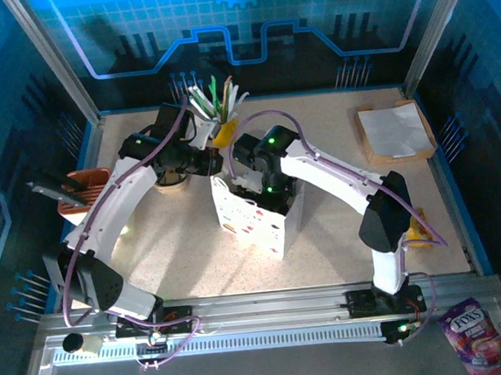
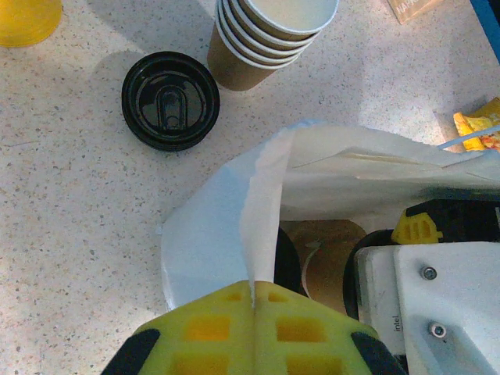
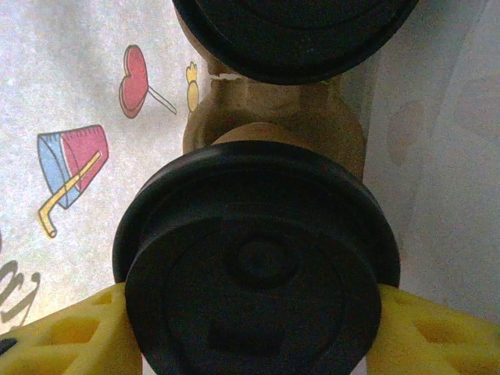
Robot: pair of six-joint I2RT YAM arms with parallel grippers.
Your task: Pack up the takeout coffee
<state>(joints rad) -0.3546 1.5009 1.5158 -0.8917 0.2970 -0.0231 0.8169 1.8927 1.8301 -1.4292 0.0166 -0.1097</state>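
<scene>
Pinching white bag [image 2: 211,234] rim in left gripper [image 2: 254,308], clasping 1 of 2 lidded coffee cups [image 3: 258,258] inside with right gripper [image 3: 254,336].

I see my left arm [image 1: 115,199] and right arm [image 1: 333,176] as white shells linked by black joints. A purple cable loops along each, and small green lights glow on the joints. The left gripper [image 2: 254,301], at six o'clock in its wrist view, is yellow with square pockets. At four o'clock, a white housing [image 2: 445,305] carries two screws and "intel" lettering. The right gripper [image 3: 250,312] has yellow pocketed fingers [image 3: 66,336] at seven and five o'clock.
</scene>
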